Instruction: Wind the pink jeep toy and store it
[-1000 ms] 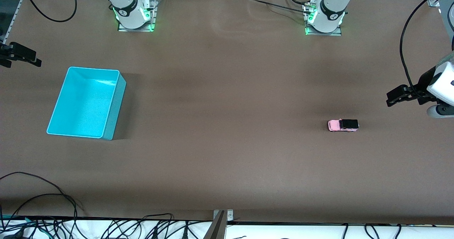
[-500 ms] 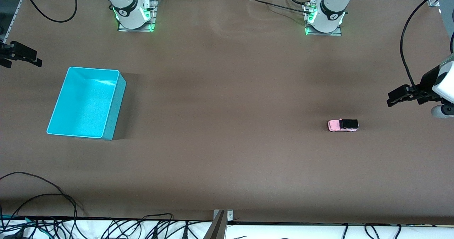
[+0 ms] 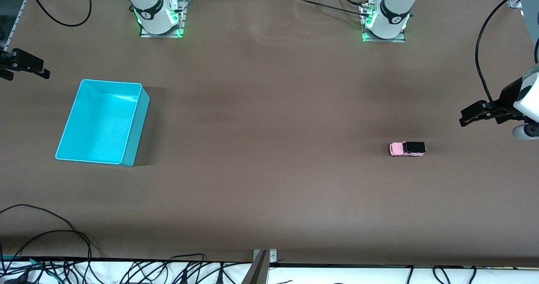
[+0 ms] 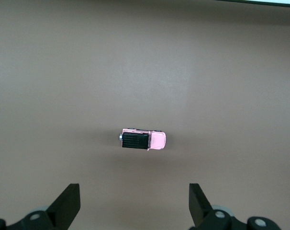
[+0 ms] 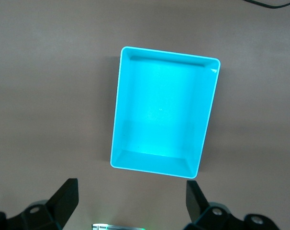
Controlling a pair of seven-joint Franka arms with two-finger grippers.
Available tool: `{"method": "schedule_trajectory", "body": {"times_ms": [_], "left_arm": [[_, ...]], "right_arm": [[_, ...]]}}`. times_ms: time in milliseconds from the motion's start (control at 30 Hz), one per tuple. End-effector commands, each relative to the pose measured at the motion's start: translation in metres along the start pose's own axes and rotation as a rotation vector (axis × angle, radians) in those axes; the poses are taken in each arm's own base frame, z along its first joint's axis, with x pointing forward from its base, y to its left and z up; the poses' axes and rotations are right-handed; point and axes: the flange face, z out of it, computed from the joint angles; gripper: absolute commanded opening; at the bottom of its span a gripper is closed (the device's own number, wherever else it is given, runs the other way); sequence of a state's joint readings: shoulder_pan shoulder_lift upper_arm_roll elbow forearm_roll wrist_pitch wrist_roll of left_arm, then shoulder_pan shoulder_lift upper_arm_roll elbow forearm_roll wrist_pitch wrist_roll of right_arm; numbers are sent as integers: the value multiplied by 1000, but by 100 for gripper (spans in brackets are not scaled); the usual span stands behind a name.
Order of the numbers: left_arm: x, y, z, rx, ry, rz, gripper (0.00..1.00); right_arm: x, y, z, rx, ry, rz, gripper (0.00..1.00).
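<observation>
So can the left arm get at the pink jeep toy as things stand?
Probably yes: the left gripper hangs open over bare table at its own end, and the pink jeep toy stands alone with nothing between them.

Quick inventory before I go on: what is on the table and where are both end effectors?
Small boxy pink jeep toy with black roof: one, pink and black, on its wheels on the table toward the left arm's end, untouched.
Rectangular cyan plastic bin: one, cyan, nothing in it, toward the right arm's end.
Brown table cover: one, brown, under everything.
Loose cables: several, black, along the table edge nearest the front camera.
Left end effector: black, open, in the air at the left arm's end, beside the jeep.
Right end effector: black, open, above the bin.
</observation>
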State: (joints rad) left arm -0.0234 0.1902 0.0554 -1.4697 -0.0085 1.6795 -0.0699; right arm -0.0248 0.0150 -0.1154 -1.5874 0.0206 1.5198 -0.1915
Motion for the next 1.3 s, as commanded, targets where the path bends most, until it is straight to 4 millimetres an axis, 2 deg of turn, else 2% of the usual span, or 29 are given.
{"method": "schedule_trajectory", "body": {"times_ms": [0, 467, 1267], "left_arm": [[-3, -4, -5, -21, -4, 2, 100], [0, -7, -5, -11, 11, 9, 100], [0, -1, -2, -11, 4, 18, 100]], "right_arm": [[-3, -3, -8, 4, 0, 0, 100], [-2, -6, -8, 5, 0, -3, 100], [-2, -6, -8, 5, -1, -5, 100]]}}
